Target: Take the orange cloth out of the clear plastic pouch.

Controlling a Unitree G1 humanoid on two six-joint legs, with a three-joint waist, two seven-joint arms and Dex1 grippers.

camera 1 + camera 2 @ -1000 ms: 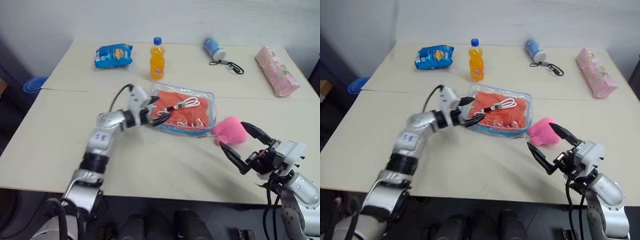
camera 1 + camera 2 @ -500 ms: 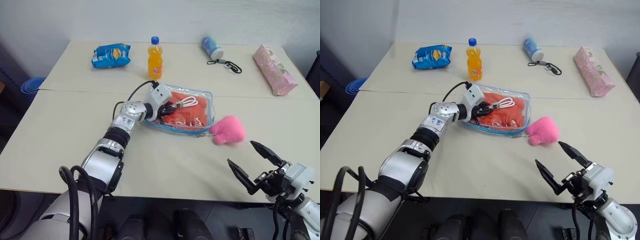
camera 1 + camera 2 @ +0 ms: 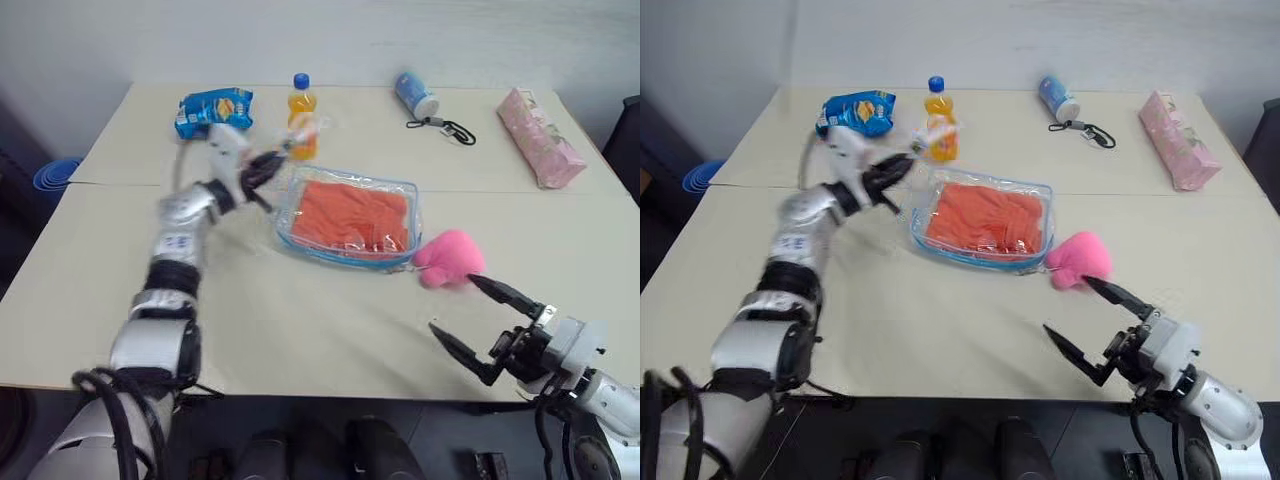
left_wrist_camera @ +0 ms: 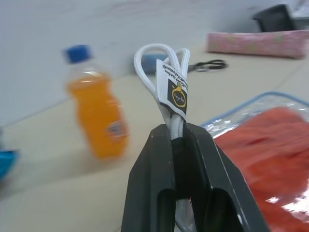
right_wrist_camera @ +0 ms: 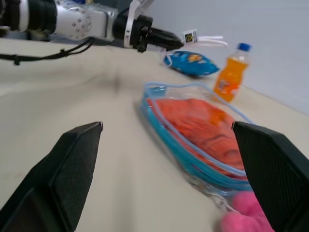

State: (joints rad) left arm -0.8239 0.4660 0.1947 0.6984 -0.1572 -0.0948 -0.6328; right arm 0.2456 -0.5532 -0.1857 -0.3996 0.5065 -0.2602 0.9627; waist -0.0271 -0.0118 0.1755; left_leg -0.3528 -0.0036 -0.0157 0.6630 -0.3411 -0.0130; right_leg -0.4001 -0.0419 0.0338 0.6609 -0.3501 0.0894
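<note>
The left gripper is held above the table, left of the pouch, with its 2 black fingers clamped narrow on a coiled white cable that carries a small label with a yellow mark. The cable's loops stick out past the fingertips toward the orange drink bottle, which stands upright on the far side of the table.

The clear plastic pouch with light blue edging lies flat near the middle of the table. The orange cloth is inside it, spread across most of its width. Just to the right of the pouch's near right corner sits a pink plush toy, touching or almost touching the pouch edge.

The right gripper hangs over the near right edge of the table, fingers spread wide and holding nothing, pointed toward the pouch and well apart from it.

On the far side, a blue snack bag lies to the left of the bottle. Farther right lie a small white and blue container on its side with a black cord beside it, and a pink patterned pack near the right edge.
</note>
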